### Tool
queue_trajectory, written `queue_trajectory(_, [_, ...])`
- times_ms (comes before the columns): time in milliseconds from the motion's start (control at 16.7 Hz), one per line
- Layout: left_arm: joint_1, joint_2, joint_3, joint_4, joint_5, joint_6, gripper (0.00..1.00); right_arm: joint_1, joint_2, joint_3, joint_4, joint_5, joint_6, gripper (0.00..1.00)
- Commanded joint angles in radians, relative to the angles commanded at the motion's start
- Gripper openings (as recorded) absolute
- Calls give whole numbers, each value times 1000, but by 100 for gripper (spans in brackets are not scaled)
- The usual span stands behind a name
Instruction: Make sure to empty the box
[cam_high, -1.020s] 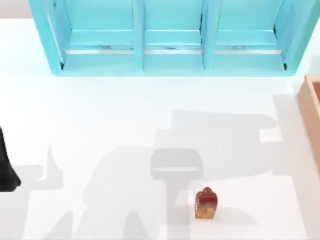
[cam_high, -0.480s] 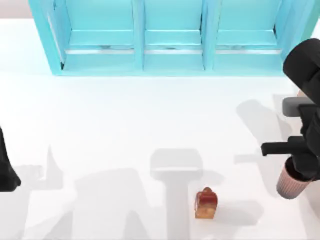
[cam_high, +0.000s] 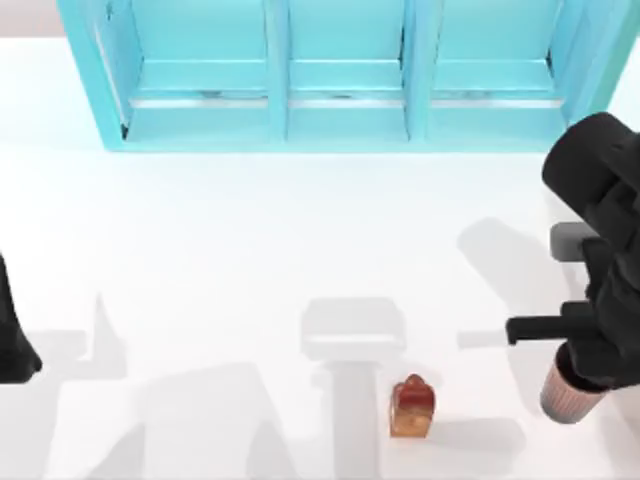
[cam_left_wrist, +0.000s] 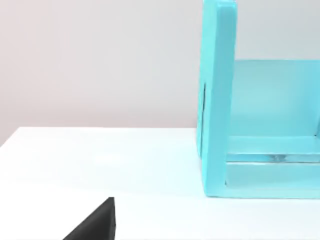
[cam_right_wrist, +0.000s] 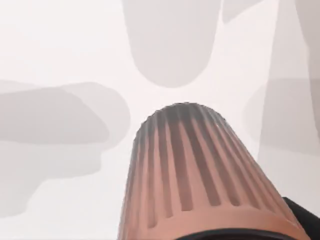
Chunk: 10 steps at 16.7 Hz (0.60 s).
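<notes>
Top view: right claw (cam_high: 585, 375) grips a ribbed cup (cam_high: 568, 392) above the counter (cam_high: 250, 250). Left arm (cam_high: 12, 335) sits parked at the left edge; its claw state cannot be told.

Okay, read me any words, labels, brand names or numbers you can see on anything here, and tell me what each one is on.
There is no readable text in these views.
Ridged cup held by the right gripper: plain ribbed sides, no print.
Turquoise shelf unit: plain panels, no label.
Small red-brown item on the white table: no lettering can be made out.
Left arm, parked at the table's left edge: plain black, no markings.
</notes>
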Motion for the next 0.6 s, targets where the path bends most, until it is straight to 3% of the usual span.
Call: queue_trajectory(600, [0,0,0,0,0,0,100,77,48,-73,207,-13,2,0])
